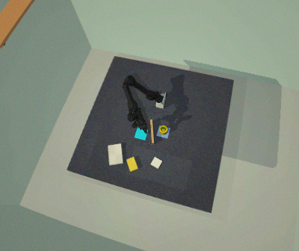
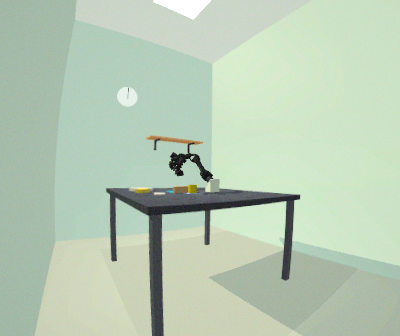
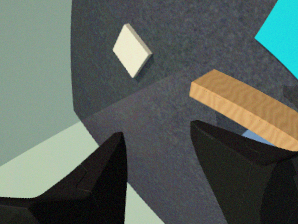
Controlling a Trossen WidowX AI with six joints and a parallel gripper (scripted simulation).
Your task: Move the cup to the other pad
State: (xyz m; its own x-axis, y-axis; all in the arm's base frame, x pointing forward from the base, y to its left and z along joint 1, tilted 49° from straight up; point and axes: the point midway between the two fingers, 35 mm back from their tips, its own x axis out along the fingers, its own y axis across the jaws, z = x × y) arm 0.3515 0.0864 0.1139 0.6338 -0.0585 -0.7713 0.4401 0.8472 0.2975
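Well, cup [image 1: 163, 130] [image 2: 192, 189] stands apart from gripper [image 1: 141, 128] [image 2: 178, 173] [image 3: 158, 127].

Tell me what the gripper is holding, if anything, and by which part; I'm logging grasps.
Nothing is held: the black parallel-jaw gripper has its fingers apart, and the yellow round cup stands on the blue pad.

Yellow cup [image 1: 163, 130] [image 2: 192, 189]; cyan pad [image 1: 141, 134] [image 3: 284, 37]; blue pad [image 1: 164, 132] [image 3: 258, 136].
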